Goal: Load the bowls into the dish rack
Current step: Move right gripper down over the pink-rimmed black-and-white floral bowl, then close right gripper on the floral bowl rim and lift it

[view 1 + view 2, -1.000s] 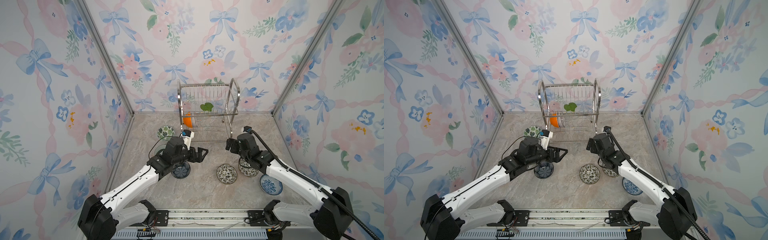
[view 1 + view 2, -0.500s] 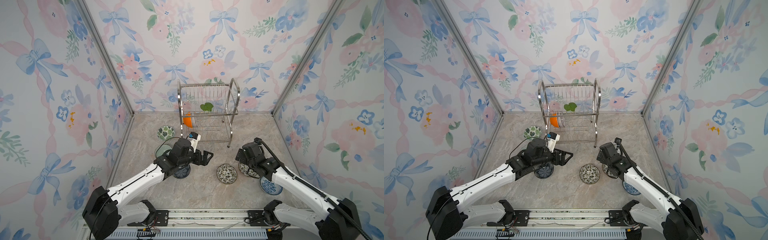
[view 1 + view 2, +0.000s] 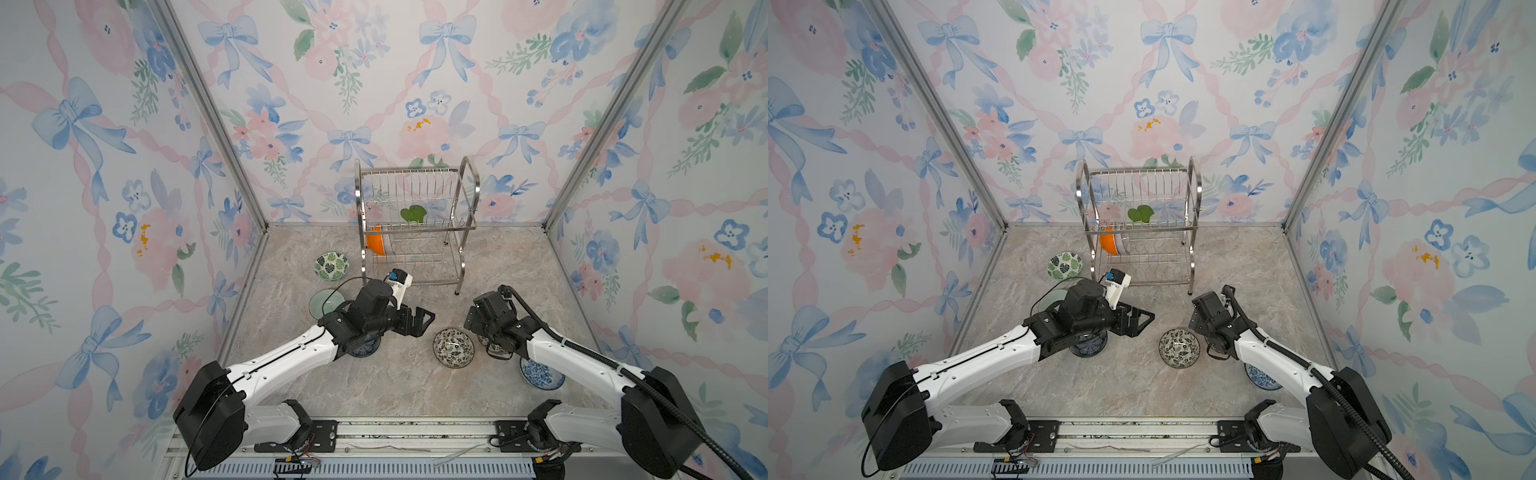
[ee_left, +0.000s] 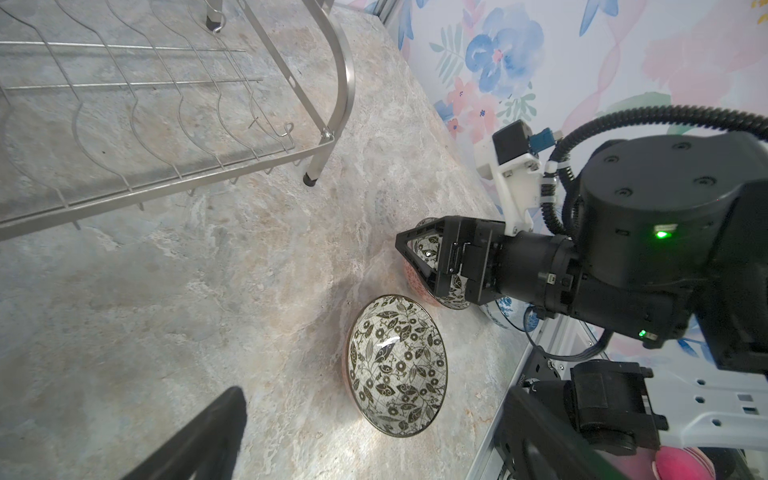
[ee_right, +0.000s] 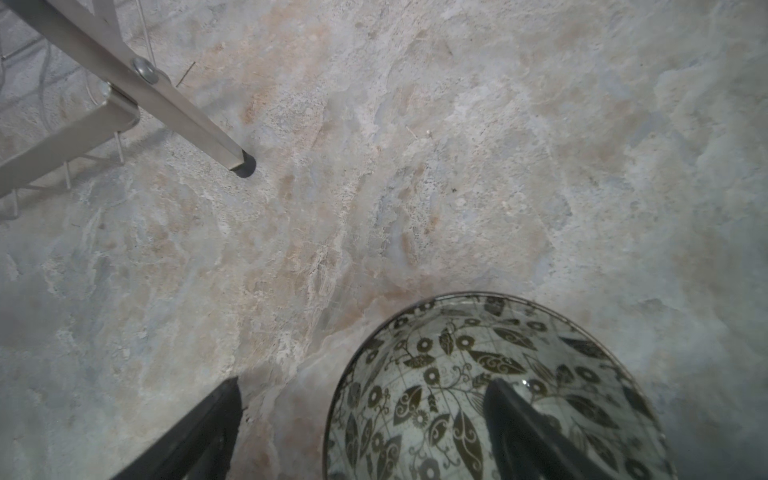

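The steel dish rack [image 3: 415, 224] stands at the back, with an orange-sided bowl [image 3: 376, 245] on its lower tier and a green-leaf bowl [image 3: 413, 214] on the upper one. One black-white leaf bowl [image 3: 453, 348] lies on the floor between the arms. My right gripper [image 5: 361, 432] is open over a second black-white leaf bowl [image 5: 478, 374], one finger inside it and one outside its rim. The left gripper [image 3: 419, 320] hangs open and empty above the floor, left of the first leaf bowl. A dark blue bowl [image 3: 365, 347] lies under the left arm.
A green-leaf patterned bowl [image 3: 331, 266] and a pale bowl [image 3: 326, 302] sit left of the rack's front leg. A blue-white floral bowl [image 3: 540, 374] lies under the right forearm. Flowered walls close in three sides, and a metal rail [image 3: 415, 430] runs along the front.
The right arm has drawn back from the rack and come down over the black-white leaf bowl. The left arm has reached further toward the middle.
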Action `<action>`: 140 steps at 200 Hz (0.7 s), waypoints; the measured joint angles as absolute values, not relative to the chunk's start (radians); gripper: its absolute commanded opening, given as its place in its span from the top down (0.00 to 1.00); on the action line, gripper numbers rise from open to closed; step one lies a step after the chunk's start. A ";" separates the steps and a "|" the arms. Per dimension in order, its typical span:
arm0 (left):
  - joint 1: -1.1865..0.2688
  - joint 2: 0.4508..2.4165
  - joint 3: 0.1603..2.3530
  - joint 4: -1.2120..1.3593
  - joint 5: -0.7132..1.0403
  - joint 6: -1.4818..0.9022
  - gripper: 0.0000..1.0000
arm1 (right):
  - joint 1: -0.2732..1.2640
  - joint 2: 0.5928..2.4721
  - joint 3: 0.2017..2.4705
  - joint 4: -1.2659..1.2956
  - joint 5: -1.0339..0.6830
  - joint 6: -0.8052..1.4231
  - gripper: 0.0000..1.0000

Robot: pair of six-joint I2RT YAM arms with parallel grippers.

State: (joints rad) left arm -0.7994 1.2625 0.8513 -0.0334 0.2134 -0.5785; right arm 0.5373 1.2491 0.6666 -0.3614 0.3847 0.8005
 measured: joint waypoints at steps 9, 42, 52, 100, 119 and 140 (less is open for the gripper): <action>-0.801 1.265 0.851 -0.029 0.213 -0.579 0.02 | 0.537 1.258 0.664 -0.357 0.384 0.802 0.10; -0.803 1.274 0.851 -0.023 0.213 -0.579 0.02 | 0.534 1.276 0.661 -0.342 0.379 0.808 0.11; -0.805 1.279 0.851 -0.023 0.214 -0.579 0.02 | 0.528 1.282 0.660 -0.340 0.377 0.811 0.13; -0.806 1.286 0.851 -0.023 0.213 -0.579 0.02 | 0.478 1.333 0.644 -0.305 0.349 0.823 0.18; -0.807 1.286 0.852 -0.023 0.213 -0.579 0.02 | 0.466 1.361 0.644 -0.287 0.335 0.822 0.20; -0.810 1.287 0.857 -0.023 0.213 -0.579 0.02 | 0.453 1.396 0.644 -0.265 0.314 0.816 0.23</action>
State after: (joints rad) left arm -0.8097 1.2869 0.8566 -0.0227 0.2134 -0.5785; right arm 0.4534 1.3956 0.6437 -0.2646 0.3138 0.8158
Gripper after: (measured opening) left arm 0.980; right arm 0.788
